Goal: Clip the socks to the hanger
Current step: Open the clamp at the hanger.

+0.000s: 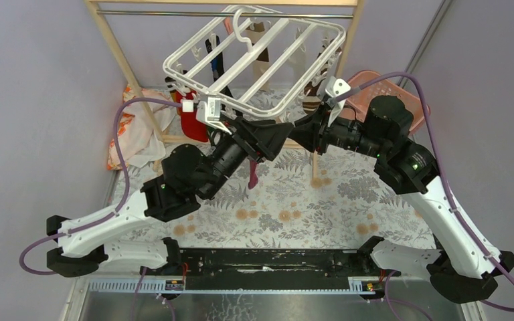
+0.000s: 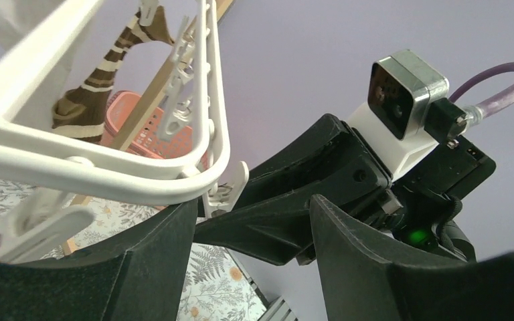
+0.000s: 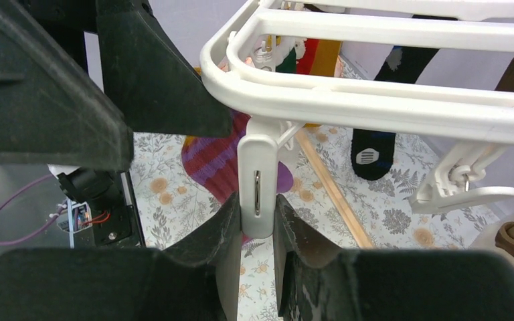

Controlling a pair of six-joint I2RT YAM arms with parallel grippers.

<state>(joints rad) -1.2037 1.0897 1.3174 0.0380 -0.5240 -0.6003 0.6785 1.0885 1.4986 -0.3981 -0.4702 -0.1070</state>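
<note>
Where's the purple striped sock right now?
In the right wrist view, the purple striped sock hangs just behind the white clip pinched in the right gripper's jaws, under the hanger's near rim, left of centre.

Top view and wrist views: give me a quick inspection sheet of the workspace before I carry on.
Surface: floral tablecloth.
Job's things: hanger hangs tilted from the rod; socks clipped on it; striped sock beside the squeezed clip, whether gripped cannot tell.
Clutter: pink basket, patterned cloth.
Grippers: left gripper open, empty; right gripper shut on clip.
Cables: purple cables arc off both arms.
Surroundings: wooden rack, lilac walls.
</note>
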